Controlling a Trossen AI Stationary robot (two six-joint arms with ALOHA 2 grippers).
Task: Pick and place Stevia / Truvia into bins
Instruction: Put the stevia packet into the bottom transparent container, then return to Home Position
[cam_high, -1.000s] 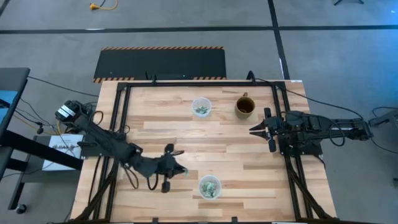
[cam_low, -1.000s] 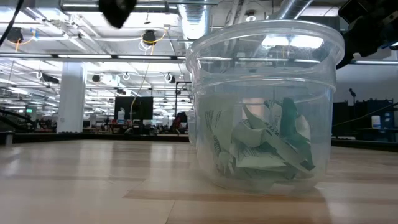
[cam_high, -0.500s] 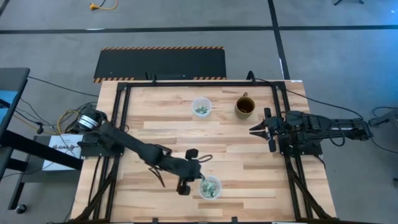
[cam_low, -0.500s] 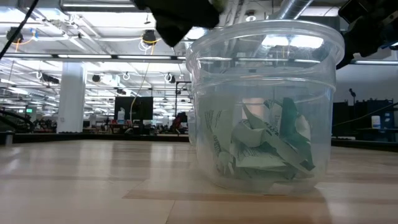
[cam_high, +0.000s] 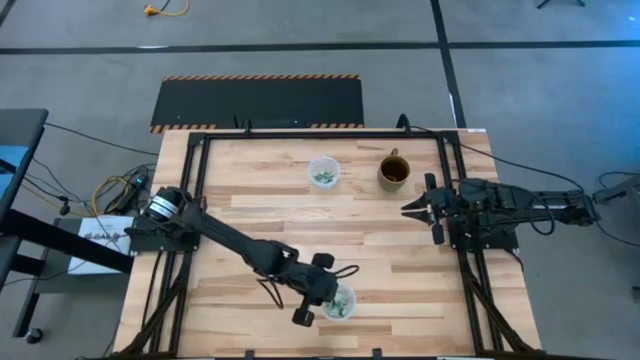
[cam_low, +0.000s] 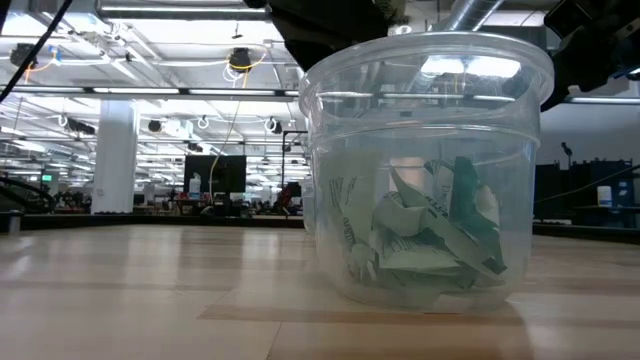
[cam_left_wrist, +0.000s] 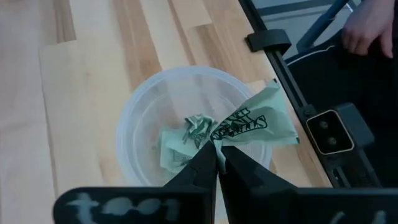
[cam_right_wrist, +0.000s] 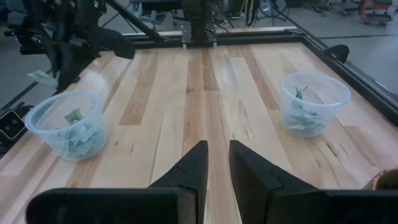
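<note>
My left gripper (cam_high: 333, 291) hovers over the near clear cup (cam_high: 340, 301) and is shut on one light green Stevia packet (cam_left_wrist: 256, 120). In the left wrist view the cup (cam_left_wrist: 140, 118) lies straight below the fingers, with several crumpled packets (cam_left_wrist: 183, 140) on its bottom. The low view shows this cup (cam_low: 425, 170) close up, standing on its base, with the gripper dark above its rim. The far cup (cam_high: 323, 172) also holds packets. My right gripper (cam_high: 406, 210) waits at the table's right side, slightly open. My left gripper pinches the packet by one end (cam_left_wrist: 219, 142) between its two fingertips, pointing down from above. The packet is lifted clear. It sticks out sideways from the fingers above the cup's rim, toward the table's near edge.
A brown mug (cam_high: 393, 171) stands right of the far cup. Black frame rails (cam_high: 190, 200) run along the table's sides. Bare wood lies between the two cups. A person's hand (cam_left_wrist: 370, 28) shows beyond the table's near edge in the left wrist view.
My left arm has swung from the table's near left toward the right, carrying the packet, and now stands above the near cup. In the low view its dark gripper has moved across the top to above the cup's rim.
</note>
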